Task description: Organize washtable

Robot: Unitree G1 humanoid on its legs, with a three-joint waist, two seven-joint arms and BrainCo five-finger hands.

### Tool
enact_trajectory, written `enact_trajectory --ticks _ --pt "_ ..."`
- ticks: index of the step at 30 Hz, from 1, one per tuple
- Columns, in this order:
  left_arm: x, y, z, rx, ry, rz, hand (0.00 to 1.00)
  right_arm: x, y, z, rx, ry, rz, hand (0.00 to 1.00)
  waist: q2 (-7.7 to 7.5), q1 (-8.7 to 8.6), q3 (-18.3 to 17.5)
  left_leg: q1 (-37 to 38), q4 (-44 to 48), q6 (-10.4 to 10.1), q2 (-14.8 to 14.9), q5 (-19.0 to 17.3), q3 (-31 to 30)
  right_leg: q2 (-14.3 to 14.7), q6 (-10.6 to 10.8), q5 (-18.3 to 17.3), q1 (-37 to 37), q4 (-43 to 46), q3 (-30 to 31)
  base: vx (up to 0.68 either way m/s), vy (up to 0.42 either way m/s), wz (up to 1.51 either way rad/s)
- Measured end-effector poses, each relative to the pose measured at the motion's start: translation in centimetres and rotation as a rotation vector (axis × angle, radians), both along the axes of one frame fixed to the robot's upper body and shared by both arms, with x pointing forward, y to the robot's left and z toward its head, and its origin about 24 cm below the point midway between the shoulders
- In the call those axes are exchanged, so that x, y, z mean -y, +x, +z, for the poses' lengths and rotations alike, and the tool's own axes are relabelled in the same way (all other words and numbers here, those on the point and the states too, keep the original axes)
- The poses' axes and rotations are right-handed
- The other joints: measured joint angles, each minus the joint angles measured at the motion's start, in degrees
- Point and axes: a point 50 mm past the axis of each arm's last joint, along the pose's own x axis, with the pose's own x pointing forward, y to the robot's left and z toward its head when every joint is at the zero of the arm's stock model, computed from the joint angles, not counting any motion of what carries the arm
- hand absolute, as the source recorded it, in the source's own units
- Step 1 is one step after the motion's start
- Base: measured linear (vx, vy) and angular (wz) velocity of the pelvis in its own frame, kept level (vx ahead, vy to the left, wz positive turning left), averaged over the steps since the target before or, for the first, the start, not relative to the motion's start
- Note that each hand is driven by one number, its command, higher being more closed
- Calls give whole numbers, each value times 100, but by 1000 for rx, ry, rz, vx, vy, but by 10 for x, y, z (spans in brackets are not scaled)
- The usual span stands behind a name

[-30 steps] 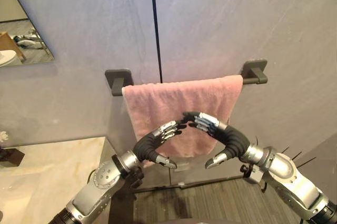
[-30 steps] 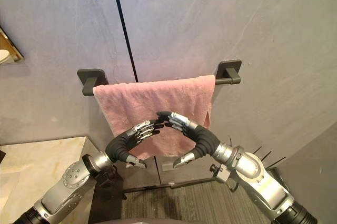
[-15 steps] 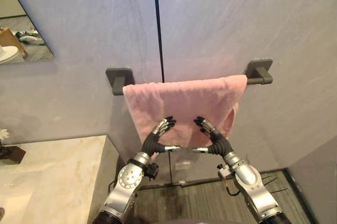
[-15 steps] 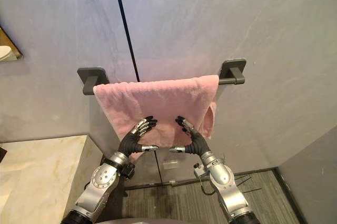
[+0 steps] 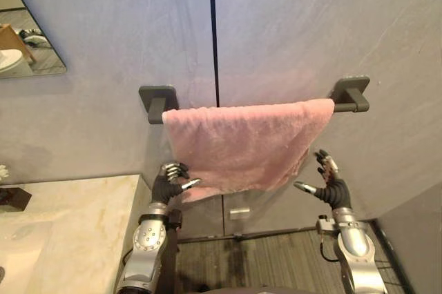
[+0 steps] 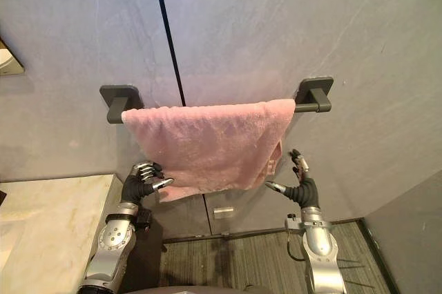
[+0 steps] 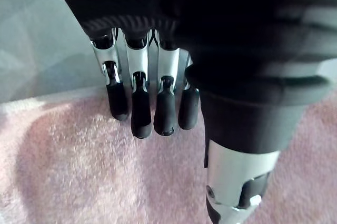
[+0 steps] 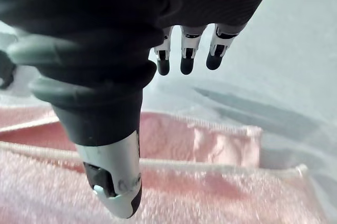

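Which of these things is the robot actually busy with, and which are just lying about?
In the job: pink towel; towel bar it hangs on; left hand at the towel's lower corner; right hand, open, beside its other edge.
Lying about: mirror; marble countertop; small wall plate below the towel.

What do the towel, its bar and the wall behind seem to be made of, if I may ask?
The towel looks like soft pink terry cloth: fuzzy nap, stitched hem. The bar looks like matt dark-grey metal, though coated plastic is possible. The wall seems to be smooth grey stone or stone-look panels, faintly veined, split by a dark seam.
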Motion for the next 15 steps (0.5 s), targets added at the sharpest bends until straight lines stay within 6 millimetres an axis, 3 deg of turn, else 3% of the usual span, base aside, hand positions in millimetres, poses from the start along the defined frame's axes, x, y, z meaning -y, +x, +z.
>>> enact_trajectory --ticks 5,11,14,15 --pt "-4 -8 5 19 -3 35 0 4 -14 1 6 24 -65 0 -50 -1 39 -38 2 -4 -3 -12 0 -4 0 0 -33 -13 -2 0 0 0" --pt "-1 -20 -4 -18 -48 53 0 7 -25 -3 -10 20 -114 0 -54 4 36 -107 4 15 -10 -13 21 -10 3 1 -110 -12 9 0 0 0" --pt "-1 -27 -12 -58 -54 41 0 7 -30 -14 -68 1 -115 0 -57 12 36 -107 5 17 -8 -18 23 -10 7 -3 -108 -8 9 -12 -12 0" --pt "-2 -32 -22 -101 -52 42 0 7 -32 -28 -126 4 -115 0 -52 13 32 -105 5 17 -6 -17 24 -9 7 -3 -106 -5 9 -31 -29 0"
